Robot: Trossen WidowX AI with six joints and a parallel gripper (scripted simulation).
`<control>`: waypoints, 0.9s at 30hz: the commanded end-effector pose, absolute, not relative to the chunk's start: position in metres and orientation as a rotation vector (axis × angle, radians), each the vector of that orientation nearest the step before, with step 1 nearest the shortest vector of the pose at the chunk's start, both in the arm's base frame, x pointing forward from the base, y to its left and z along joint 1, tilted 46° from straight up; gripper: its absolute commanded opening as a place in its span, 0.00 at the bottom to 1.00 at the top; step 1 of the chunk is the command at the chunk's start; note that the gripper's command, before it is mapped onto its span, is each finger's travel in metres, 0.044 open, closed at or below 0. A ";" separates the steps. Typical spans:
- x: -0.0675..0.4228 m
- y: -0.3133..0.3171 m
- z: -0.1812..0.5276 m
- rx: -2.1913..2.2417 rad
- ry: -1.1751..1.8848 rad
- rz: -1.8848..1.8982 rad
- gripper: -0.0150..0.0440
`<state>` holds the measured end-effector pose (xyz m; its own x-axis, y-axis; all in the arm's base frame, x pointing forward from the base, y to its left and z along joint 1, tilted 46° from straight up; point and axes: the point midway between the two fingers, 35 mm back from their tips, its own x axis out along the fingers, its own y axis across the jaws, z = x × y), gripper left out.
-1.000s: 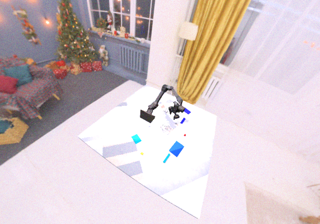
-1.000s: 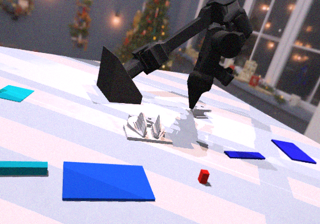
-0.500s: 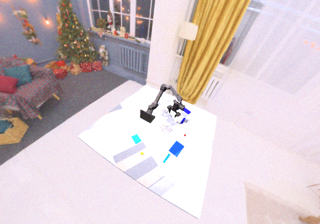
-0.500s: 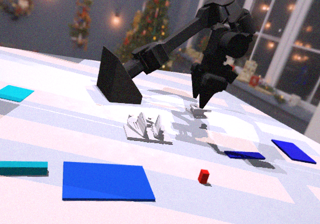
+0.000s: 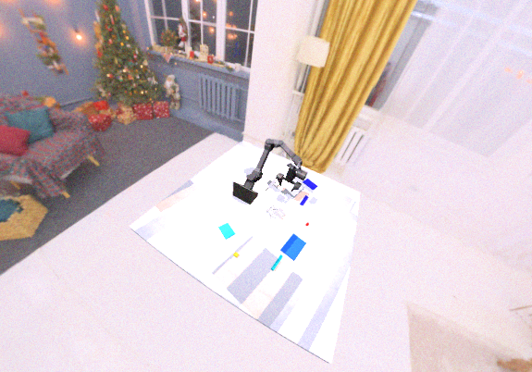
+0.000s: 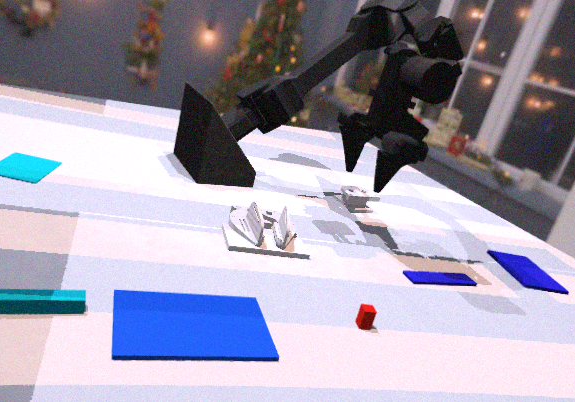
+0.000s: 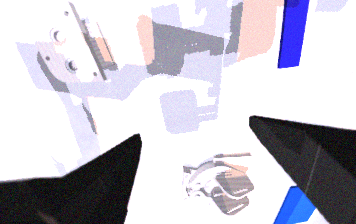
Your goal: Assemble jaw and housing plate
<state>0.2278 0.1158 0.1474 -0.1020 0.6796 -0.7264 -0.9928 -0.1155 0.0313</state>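
Note:
The white base [image 6: 266, 251] lies on the table in the exterior view with two pale ribbed jaws standing side by side on it, the left jaw [image 6: 251, 225] and the right jaw [image 6: 283, 228]. Their pins and gear teeth are too small to make out. The white housing plate [image 6: 357, 202] [image 7: 65, 49] is off the base, farther back; the wrist view shows two round holes in it. My gripper [image 6: 363, 181] [image 7: 195, 129] is open and empty, above the table near the housing plate. In the wrist view the plate is at the upper left, outside the fingers, and the jaws are at the lower middle.
A blue square [image 6: 191, 325], a teal bar [image 6: 26, 302] and a red block [image 6: 365, 317] lie nearer the exterior camera. Dark blue pads [image 6: 438, 278] [image 6: 528, 272] lie to the right. A cyan square [image 6: 22, 167] lies left; a yellow block [image 5: 236, 254] shows in the top view.

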 end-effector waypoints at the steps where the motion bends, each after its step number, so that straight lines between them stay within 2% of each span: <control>1: 0.223 0.119 0.151 -0.710 0.577 1.626 1.00; 27: 0.191 0.135 0.177 -1.093 0.123 1.797 1.00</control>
<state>0.1949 0.1335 0.1751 -0.1020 0.6851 -0.7213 -0.8092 -0.4788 -0.3404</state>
